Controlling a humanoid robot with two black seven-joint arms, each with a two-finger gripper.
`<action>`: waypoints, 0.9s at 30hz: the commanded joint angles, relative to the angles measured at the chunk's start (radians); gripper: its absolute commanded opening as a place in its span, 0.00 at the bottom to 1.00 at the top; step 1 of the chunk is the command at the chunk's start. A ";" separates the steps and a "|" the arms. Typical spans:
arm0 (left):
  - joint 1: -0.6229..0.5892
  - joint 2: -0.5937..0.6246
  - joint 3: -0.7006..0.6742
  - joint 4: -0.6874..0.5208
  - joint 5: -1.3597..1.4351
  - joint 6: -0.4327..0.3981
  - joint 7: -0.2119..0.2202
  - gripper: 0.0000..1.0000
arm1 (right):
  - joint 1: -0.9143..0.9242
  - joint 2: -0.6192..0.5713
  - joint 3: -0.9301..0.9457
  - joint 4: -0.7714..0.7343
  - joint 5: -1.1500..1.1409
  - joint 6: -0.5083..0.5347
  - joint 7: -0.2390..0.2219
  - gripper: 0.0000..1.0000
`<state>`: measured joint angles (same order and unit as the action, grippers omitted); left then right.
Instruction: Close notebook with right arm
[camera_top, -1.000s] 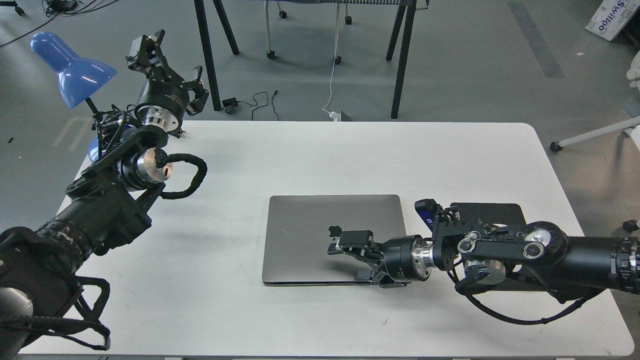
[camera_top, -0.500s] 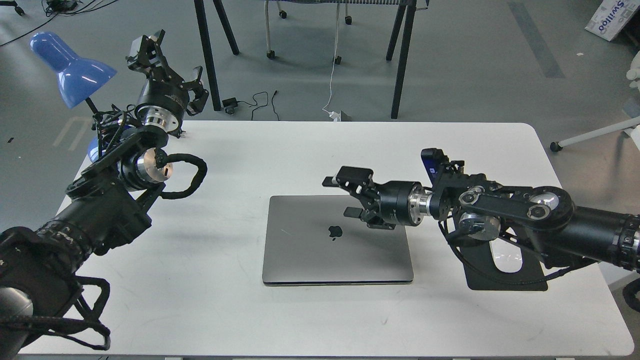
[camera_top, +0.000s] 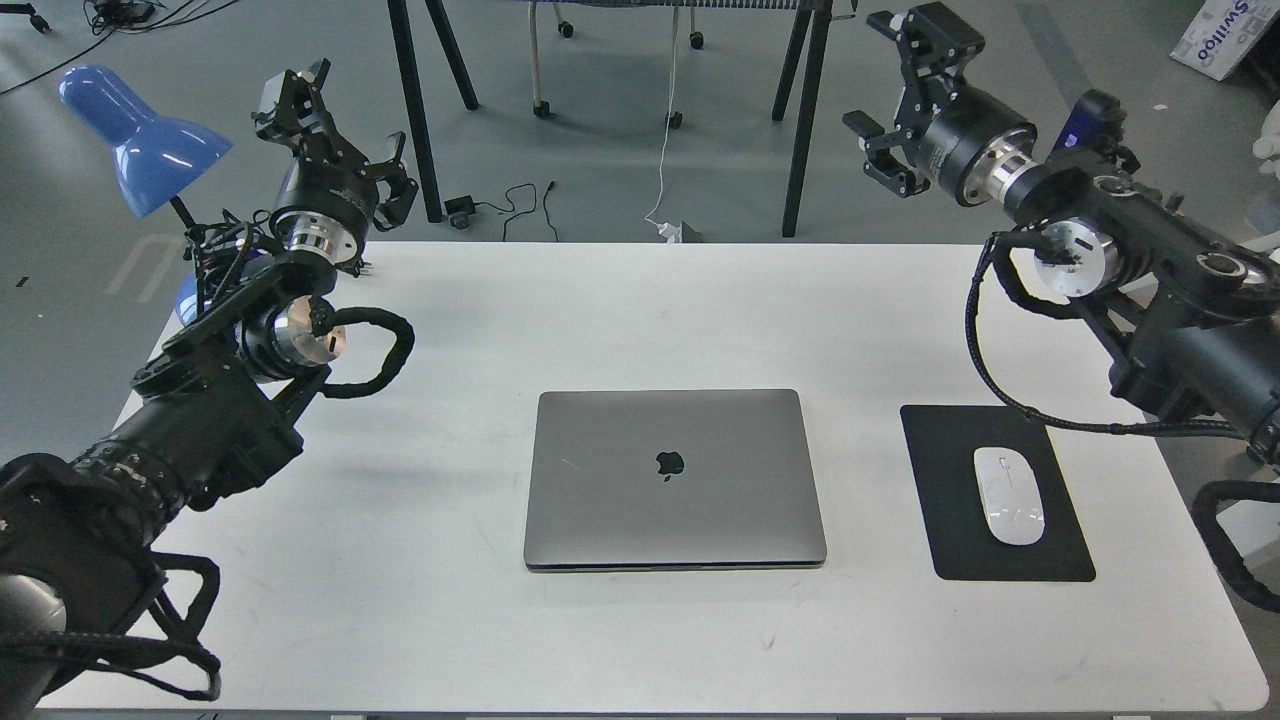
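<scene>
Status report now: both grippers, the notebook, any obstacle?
Left gripper open, empty. Right gripper open, raised clear. Notebook shut flat on table. No obstacle.

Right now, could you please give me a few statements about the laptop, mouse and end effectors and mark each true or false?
1. The notebook lies shut, logo up. True.
2. The right end effector presses on the lid. False: it is raised clear, beyond the table's far edge.
3. The white mouse sits on the black mouse pad. True.
4. The left end effector holds the blue lamp. False: it grips nothing.
</scene>
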<state>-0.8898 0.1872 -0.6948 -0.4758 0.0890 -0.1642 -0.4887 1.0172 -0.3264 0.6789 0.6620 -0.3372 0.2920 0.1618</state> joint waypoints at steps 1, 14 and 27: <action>0.000 0.000 0.000 0.000 0.000 0.000 0.000 1.00 | -0.045 0.000 0.144 0.002 0.018 0.026 0.001 1.00; 0.000 0.000 0.000 0.000 0.000 0.000 0.000 1.00 | -0.209 0.000 0.304 0.112 0.236 0.050 0.001 1.00; 0.000 0.000 0.000 0.000 0.000 0.000 0.000 1.00 | -0.249 0.018 0.329 0.146 0.236 0.038 0.001 1.00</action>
<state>-0.8898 0.1872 -0.6949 -0.4758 0.0890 -0.1642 -0.4887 0.7672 -0.3089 1.0091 0.8091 -0.1012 0.3303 0.1626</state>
